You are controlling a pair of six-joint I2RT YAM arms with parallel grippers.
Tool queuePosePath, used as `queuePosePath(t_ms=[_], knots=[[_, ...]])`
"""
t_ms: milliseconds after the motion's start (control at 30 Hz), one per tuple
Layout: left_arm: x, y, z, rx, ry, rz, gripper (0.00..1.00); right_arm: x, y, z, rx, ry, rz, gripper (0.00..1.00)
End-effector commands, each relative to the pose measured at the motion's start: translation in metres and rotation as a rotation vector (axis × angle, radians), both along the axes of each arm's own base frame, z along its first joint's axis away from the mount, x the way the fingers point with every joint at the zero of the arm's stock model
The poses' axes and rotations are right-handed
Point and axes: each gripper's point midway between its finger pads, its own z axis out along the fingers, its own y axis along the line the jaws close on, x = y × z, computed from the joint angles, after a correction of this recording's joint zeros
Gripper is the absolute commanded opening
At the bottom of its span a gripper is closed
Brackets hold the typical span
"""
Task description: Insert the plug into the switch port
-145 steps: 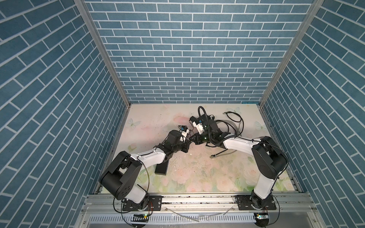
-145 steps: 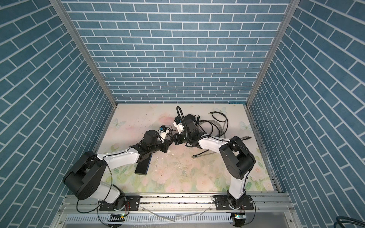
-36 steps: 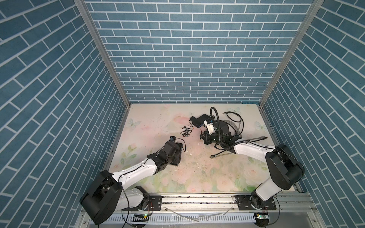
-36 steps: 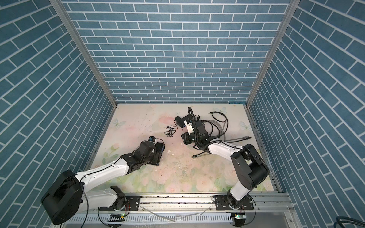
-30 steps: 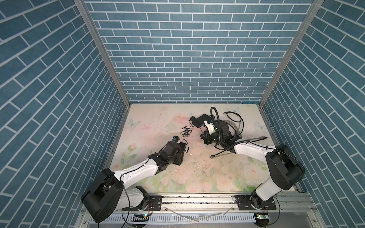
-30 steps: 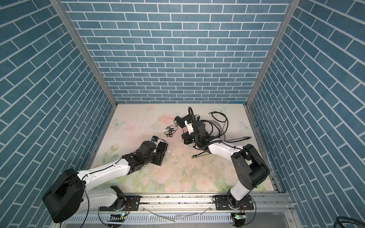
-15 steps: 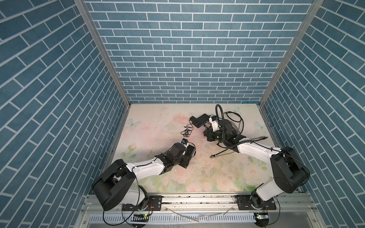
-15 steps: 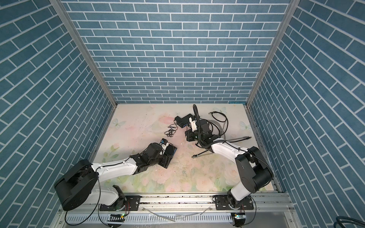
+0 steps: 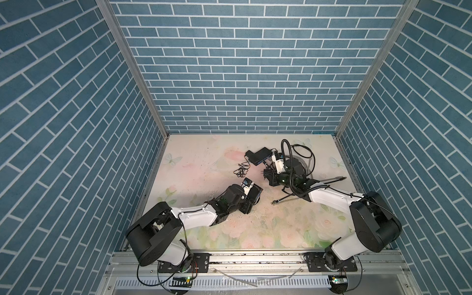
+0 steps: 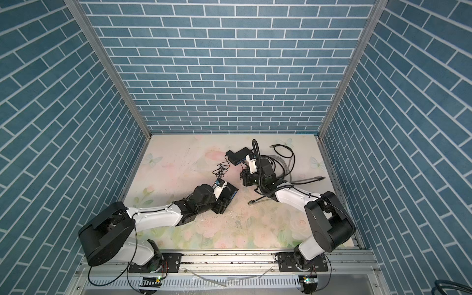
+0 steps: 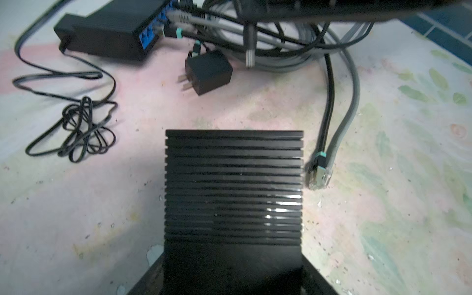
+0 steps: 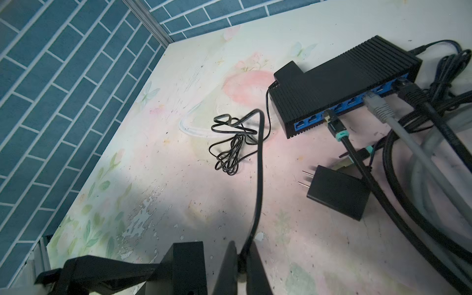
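The right pincer [image 12: 241, 265] is clamped tight on a black cable [image 12: 259, 178], which runs ahead of it over the flowered surface [image 12: 166, 178] toward a knot of thin cord [image 12: 229, 153]. Beyond the knot and off to one side lies the switch [image 12: 339, 84]. Its row of blue ports holds three leads: a teal-banded cable [image 12: 332, 122], a grey cable [image 12: 378, 104] and a thick dark cable [image 12: 419, 99] at the far end. A power adapter [image 12: 337, 196] lies near the switch, prongs bare.

The left pincer [image 11: 232, 273] grips a ribbed black box [image 11: 233, 184], jaws wide around it. Just beside the box's far corner, a clear, teal-banded plug [image 11: 315, 166] lies loose on the surface, not in a port.
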Motion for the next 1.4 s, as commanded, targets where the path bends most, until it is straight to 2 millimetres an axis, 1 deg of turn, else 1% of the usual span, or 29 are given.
queuePosePath(t_ms=[0, 100, 167, 400, 467, 533, 600, 733, 833, 1033, 1100, 1367], knots=[[0.007, -0.014, 0.024, -0.090, -0.115, -0.039, 0.47, -0.002, -0.001, 0.018, 0.065, -0.048, -0.003, 0.00], [0.006, -0.015, 0.036, -0.128, -0.211, -0.072, 0.47, -0.002, -0.001, 0.024, 0.078, -0.079, 0.000, 0.00], [0.007, -0.016, 0.040, -0.121, -0.252, -0.089, 0.48, -0.001, -0.002, 0.028, 0.085, -0.105, -0.002, 0.00], [0.011, -0.021, 0.044, -0.058, -0.376, -0.154, 0.50, -0.001, -0.003, 0.041, 0.119, -0.173, 0.001, 0.00], [0.008, -0.020, 0.046, -0.072, -0.439, -0.174, 0.50, -0.003, -0.003, 0.046, 0.143, -0.191, 0.004, 0.00], [0.010, -0.015, 0.050, -0.088, -0.491, -0.147, 0.50, -0.004, -0.002, 0.051, 0.171, -0.205, 0.007, 0.00], [0.012, -0.014, 0.049, -0.085, -0.519, -0.141, 0.50, -0.006, -0.001, 0.056, 0.204, -0.222, 0.011, 0.00], [0.013, -0.014, 0.046, -0.092, -0.535, -0.137, 0.50, -0.013, 0.000, 0.061, 0.238, -0.243, 0.035, 0.00], [0.014, -0.013, 0.044, -0.112, -0.552, -0.120, 0.49, -0.022, 0.001, 0.066, 0.263, -0.262, 0.070, 0.00], [0.016, -0.010, 0.044, -0.181, -0.575, -0.073, 0.49, -0.038, 0.001, 0.063, 0.281, -0.255, 0.128, 0.00], [0.016, -0.014, 0.040, -0.184, -0.559, -0.090, 0.49, -0.043, 0.001, 0.064, 0.290, -0.260, 0.144, 0.00], [0.018, -0.015, 0.046, -0.186, -0.584, -0.089, 0.49, -0.052, 0.001, 0.055, 0.296, -0.224, 0.173, 0.00]])
